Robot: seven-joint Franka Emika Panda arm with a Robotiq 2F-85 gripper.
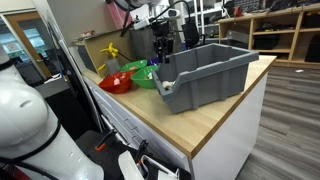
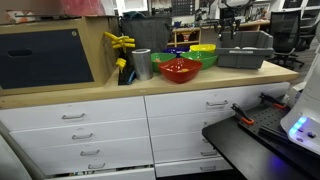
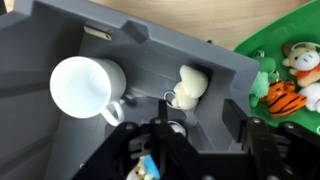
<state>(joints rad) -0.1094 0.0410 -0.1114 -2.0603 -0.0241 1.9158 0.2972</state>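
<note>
My gripper (image 3: 198, 118) is open and empty. It hangs over one end of a grey plastic bin (image 3: 150, 45), which also shows in both exterior views (image 1: 215, 72) (image 2: 245, 52). In the wrist view a white mug (image 3: 85, 85) lies in the bin, with a small cream plush toy (image 3: 190, 86) beside it, just ahead of my fingers. In an exterior view my gripper (image 1: 163, 48) is above the bin's end nearest the bowls.
A green bowl (image 3: 290, 50) (image 1: 146, 76) (image 2: 203, 55) holding small toys, one a tiger (image 3: 283, 95), stands beside the bin. A red bowl (image 1: 116, 82) (image 2: 180, 70), a metal cup (image 2: 142, 64), a yellow object (image 2: 120, 42) and a black box (image 2: 45, 55) are on the wooden counter (image 1: 200, 120).
</note>
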